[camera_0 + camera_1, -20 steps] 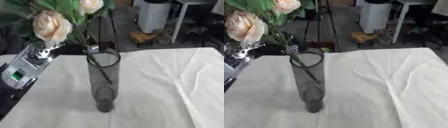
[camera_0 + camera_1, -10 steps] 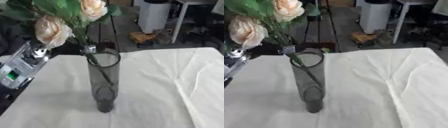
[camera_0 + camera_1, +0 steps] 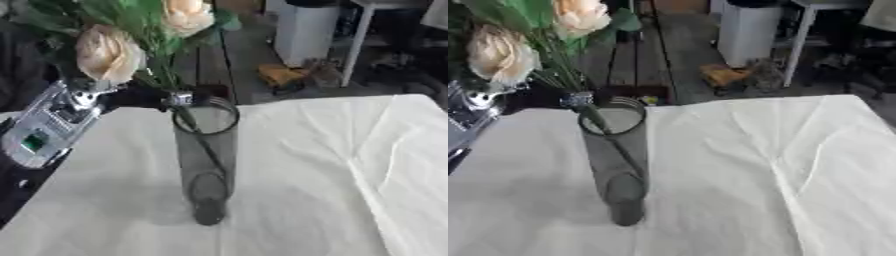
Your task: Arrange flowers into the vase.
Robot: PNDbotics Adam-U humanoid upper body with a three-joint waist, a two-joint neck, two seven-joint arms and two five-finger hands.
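Silver-and-black left hand (image 3: 131,95) comes in from the left, fingers curled round the flowers (image 3: 118,42) just at the vase (image 3: 207,165) rim. Cream blooms sit above the hand, stems run down inside the smoky glass vase, upright mid-worktop (image 3: 332,175) on white cloth. Right hand out of view.

Even daylight, soft blur thruout, faint shadow by vase (image 3: 206,165) base, bg dimmer, cloth (image 3: 350,175) bright
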